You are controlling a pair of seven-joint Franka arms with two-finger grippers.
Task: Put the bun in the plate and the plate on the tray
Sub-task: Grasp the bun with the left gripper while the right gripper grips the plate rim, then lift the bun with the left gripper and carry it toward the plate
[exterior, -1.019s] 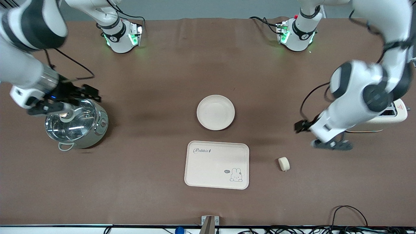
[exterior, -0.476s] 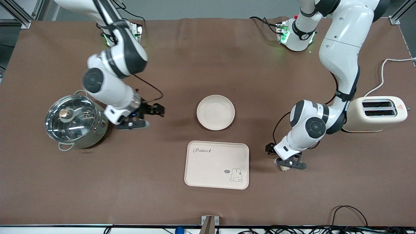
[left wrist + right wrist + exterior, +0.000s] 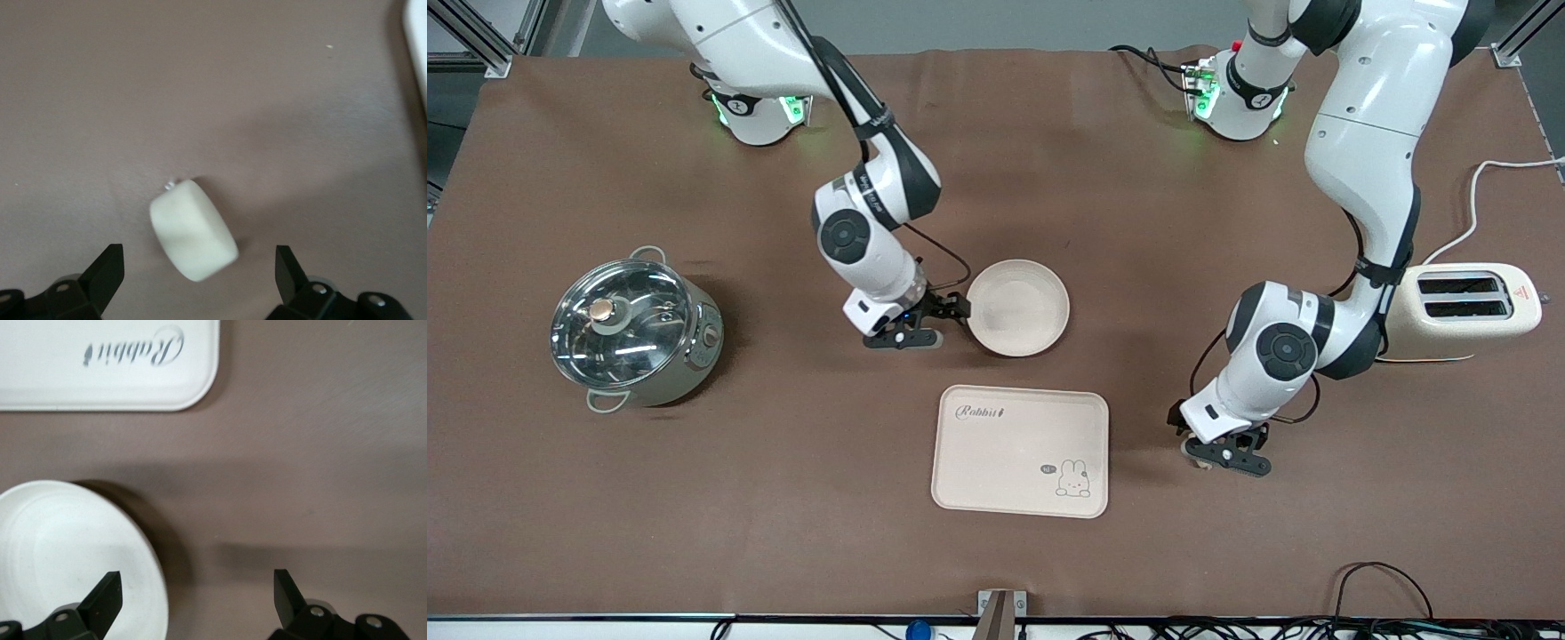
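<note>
The bun (image 3: 193, 230), a small cream-white block, lies on the brown table toward the left arm's end, beside the tray (image 3: 1020, 451). My left gripper (image 3: 1225, 455) is low over it, open, its fingers astride the bun (image 3: 1193, 451), which it mostly hides in the front view; the left wrist view shows the gripper (image 3: 199, 273) clear of the bun on both sides. The plate (image 3: 1017, 308) sits empty, farther from the front camera than the tray. My right gripper (image 3: 932, 324) is open at the plate's rim on the right arm's side; in the right wrist view (image 3: 197, 597) one finger is over the plate (image 3: 67, 560).
A steel pot with a glass lid (image 3: 633, 333) stands toward the right arm's end. A cream toaster (image 3: 1463, 311) with a white cord stands toward the left arm's end. The tray's "Rabbit" corner shows in the right wrist view (image 3: 100, 360).
My right gripper has moved from over the pot across to the plate's rim. My left gripper has come down from beside the toaster onto the bun's spot.
</note>
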